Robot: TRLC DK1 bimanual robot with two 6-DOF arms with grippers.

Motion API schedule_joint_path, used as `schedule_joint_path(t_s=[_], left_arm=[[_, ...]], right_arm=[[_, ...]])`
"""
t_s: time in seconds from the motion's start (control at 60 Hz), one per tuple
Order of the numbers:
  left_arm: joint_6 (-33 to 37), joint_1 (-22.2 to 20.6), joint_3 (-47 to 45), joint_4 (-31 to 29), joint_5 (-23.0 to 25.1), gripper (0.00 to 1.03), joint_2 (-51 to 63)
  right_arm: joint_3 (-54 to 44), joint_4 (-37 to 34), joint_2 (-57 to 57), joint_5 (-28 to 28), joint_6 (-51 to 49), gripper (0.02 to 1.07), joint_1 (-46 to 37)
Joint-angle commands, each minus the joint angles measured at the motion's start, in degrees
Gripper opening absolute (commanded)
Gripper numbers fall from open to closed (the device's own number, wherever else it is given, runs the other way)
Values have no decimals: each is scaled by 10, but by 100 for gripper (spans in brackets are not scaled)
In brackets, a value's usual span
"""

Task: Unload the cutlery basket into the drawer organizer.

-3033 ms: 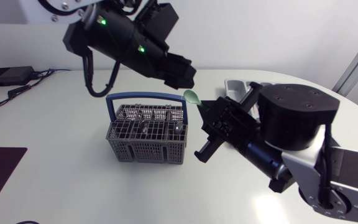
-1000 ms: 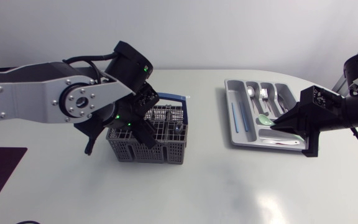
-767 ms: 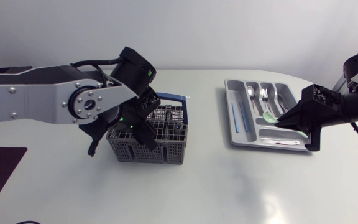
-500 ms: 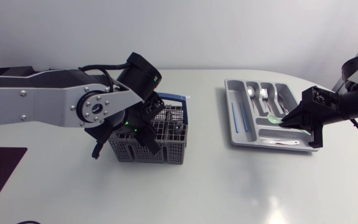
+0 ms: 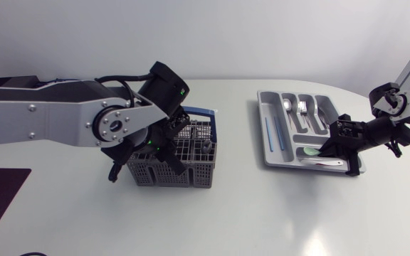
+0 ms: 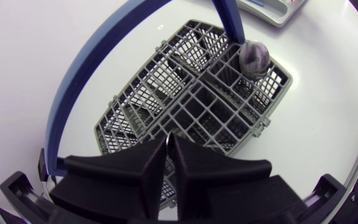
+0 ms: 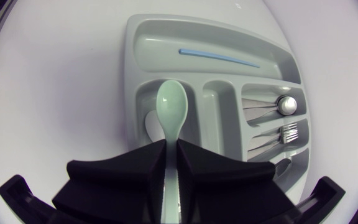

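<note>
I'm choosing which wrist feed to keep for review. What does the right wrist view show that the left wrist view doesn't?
Only right wrist: the right pincer shut on a green spoon above the organizer, which holds a fork and a blue stick. Only left wrist: the left pincer above the grey basket and its blue handle. Both: the white table, plus the organizer, just a corner of it in the left view.

The grey mesh cutlery basket (image 5: 168, 175) stands upright, its blue handle (image 5: 199, 111) raised and a metal spoon (image 6: 254, 56) upright in a corner cell. Well apart lies the grey drawer organizer (image 5: 261, 124) — metal cutlery (image 5: 295, 107) and a blue stick (image 5: 268, 134) in its compartments. A pale green spoon (image 7: 171, 109) is over the front compartment, its handle clamped in the right tool (image 7: 172, 144).
</note>
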Motion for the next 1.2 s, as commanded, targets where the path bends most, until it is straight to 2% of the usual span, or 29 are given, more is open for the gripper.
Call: schedule_joint_path(t_s=[0.0,0.133,0.217,0.233,0.267,0.433,0.517,0.617,0.75,1.05,1.183], left_arm=[[-10,-11,8,1,0,8,21],[-10,-12,8,1,-2,7,22],[-10,-13,7,1,-2,6,22],[-10,-13,6,1,-2,6,21],[-10,-14,6,1,-2,6,18],[-10,-14,6,1,-2,5,-3],[-10,-12,5,1,-2,5,-19],[-7,-9,6,1,0,5,-40],[-1,-9,12,-12,2,5,-62],[10,-5,30,-46,2,5,-115],[13,-1,39,-53,2,5,-144]], right_arm=[[21,7,23,10,-22,8,-7],[24,16,38,21,-19,10,-9],[22,21,41,27,-17,38,-12],[22,22,41,28,-16,50,-13],[21,29,41,30,-8,65,-15],[18,33,29,30,7,89,-21],[9,33,12,27,10,91,-23],[-4,33,-12,21,18,99,-23],[-31,34,-63,10,28,102,-20],[-116,21,-237,-38,78,102,14],[-146,21,-327,-49,143,102,56]])
